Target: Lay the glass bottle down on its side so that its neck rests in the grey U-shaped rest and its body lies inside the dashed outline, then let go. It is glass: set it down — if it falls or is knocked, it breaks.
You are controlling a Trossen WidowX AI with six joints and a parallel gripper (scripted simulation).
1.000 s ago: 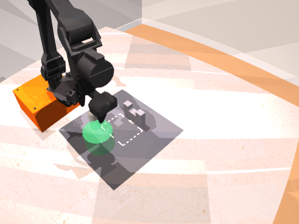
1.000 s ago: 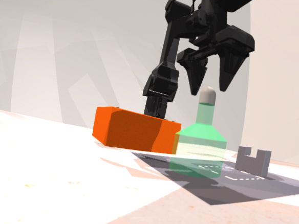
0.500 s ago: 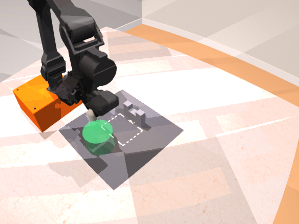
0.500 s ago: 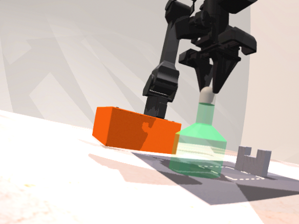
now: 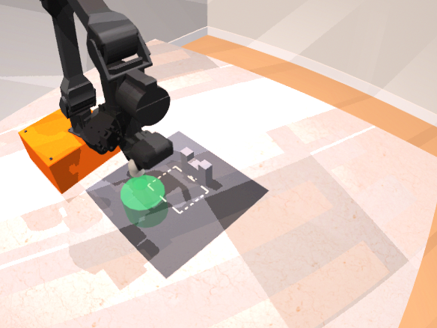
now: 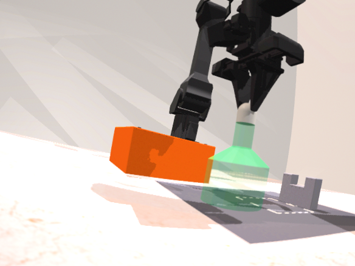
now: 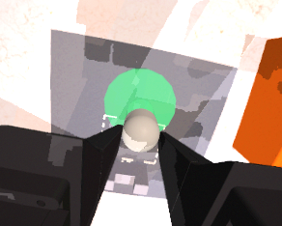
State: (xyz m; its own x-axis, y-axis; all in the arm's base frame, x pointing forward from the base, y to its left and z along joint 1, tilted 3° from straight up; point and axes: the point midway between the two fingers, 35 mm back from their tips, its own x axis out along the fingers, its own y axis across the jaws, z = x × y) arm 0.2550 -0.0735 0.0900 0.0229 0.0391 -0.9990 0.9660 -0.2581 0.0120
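The green glass bottle (image 5: pixel 144 202) (image 6: pixel 235 176) (image 7: pixel 140 87) stands upright on the dark mat (image 5: pixel 166 263) (image 6: pixel 250 235) (image 7: pixel 65 72), with a pale rounded stopper (image 6: pixel 242 116) (image 7: pixel 140 132) on its neck. My gripper (image 5: pixel 137 167) (image 6: pixel 247 106) (image 7: pixel 140 133) points down from above, shut on the stopper, one finger on each side. The dashed outline (image 5: pixel 179 213) (image 6: pixel 278 212) lies beside the bottle's base, which overlaps its near end in the top view. The grey U-shaped rest (image 5: pixel 205 173) (image 6: pixel 313 194) (image 7: pixel 125 181) stands empty beyond the outline's far end. The fingertips are partly hidden in the top view.
The orange base block (image 5: pixel 90 165) (image 6: pixel 170 164) (image 7: pixel 258 106) under the arm stands beside the mat, behind the bottle in the exterior view. The rest's two uprights rise above the mat. Walls stand at the back.
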